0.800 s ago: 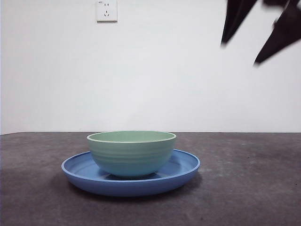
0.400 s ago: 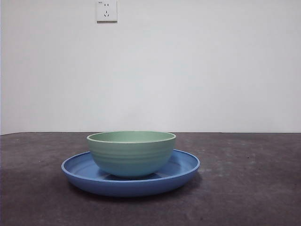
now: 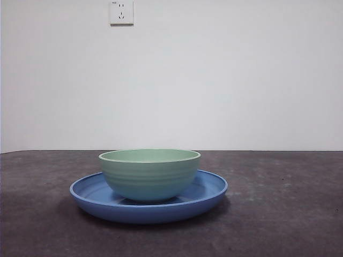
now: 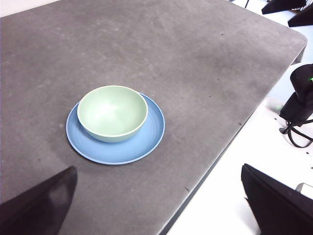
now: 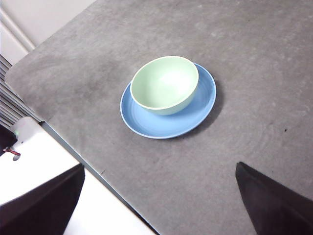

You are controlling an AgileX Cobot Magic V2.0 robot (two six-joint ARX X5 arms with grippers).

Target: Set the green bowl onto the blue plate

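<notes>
The pale green bowl [image 3: 149,174] stands upright on the wide blue plate [image 3: 211,187], slightly off the plate's middle, on the dark grey table. Both wrist views look down on the pair from high up and well away: the bowl [image 4: 112,112] on the plate [image 4: 149,142], and the bowl [image 5: 165,84] on the plate [image 5: 203,105]. My left gripper [image 4: 158,169] is open, its jaws spread wide with nothing between them. My right gripper [image 5: 159,166] is open and holds nothing as well. Neither arm shows in the front view.
The table's edge [image 4: 230,142] and a rounded corner lie past the plate, with a white surface beyond. A black device with a green light and cables [image 4: 299,98] sits there. A wall socket [image 3: 121,12] is on the white wall behind.
One second ago, black gripper jaws showed at the front view's top right corner; they have left the view. The bowl and plate have not moved.
</notes>
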